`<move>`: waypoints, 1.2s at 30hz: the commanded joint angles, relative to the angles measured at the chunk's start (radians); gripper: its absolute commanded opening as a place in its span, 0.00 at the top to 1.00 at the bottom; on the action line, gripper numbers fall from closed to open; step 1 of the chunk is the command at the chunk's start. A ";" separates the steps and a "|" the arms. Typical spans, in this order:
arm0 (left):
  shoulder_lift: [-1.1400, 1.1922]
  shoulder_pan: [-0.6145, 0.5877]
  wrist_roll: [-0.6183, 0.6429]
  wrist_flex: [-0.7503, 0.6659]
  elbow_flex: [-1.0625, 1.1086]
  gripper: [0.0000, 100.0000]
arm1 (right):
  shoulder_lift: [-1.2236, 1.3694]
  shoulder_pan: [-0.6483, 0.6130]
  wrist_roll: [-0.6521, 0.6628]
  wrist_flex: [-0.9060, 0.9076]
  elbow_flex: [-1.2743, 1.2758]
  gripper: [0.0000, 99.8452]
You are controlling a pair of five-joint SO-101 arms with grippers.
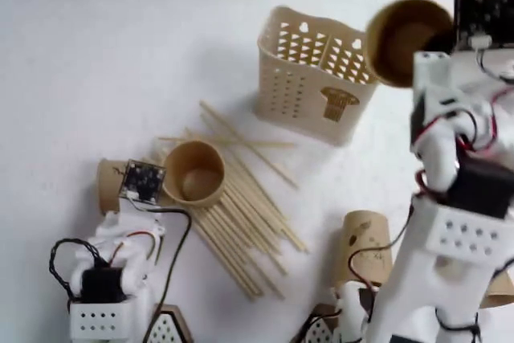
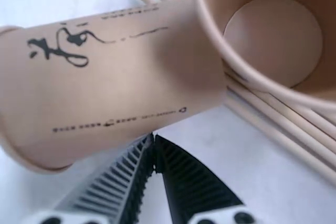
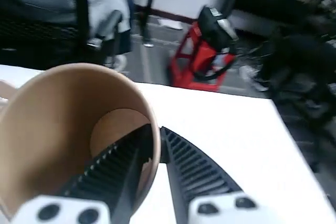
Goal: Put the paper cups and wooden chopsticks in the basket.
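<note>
Right claw [image 3: 157, 132] grips the rim of a paper cup [image 1: 404, 40], one finger inside; I see it tilted, mouth toward the arm, beside the basket [image 1: 309, 78]. Left claw [image 2: 154, 139] is closed and empty, just beside a second cup [image 2: 105, 77] lying on its side.

On the side of the lying cup [image 2: 105, 77] we find a black brush-drawn sign [image 2: 58, 46]. A short line of fine print runs just beside the sign. A longer line, with a small arrow-like mark in it, runs along the cup's wall farther round. The letters in both lines are too small for us to read. In the high view we see dark marks of the same kind on a second lying cup [image 1: 365, 245], and we cannot read those either. The basket [image 1: 309, 78] has a mushroom-shaped opening in its wall, and we make out heart-shaped holes near its rim.
</note>
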 commanded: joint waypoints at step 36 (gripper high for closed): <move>0.001 0.008 0.006 0.005 -0.005 0.98 | 0.437 -0.140 -0.221 0.357 -0.407 0.81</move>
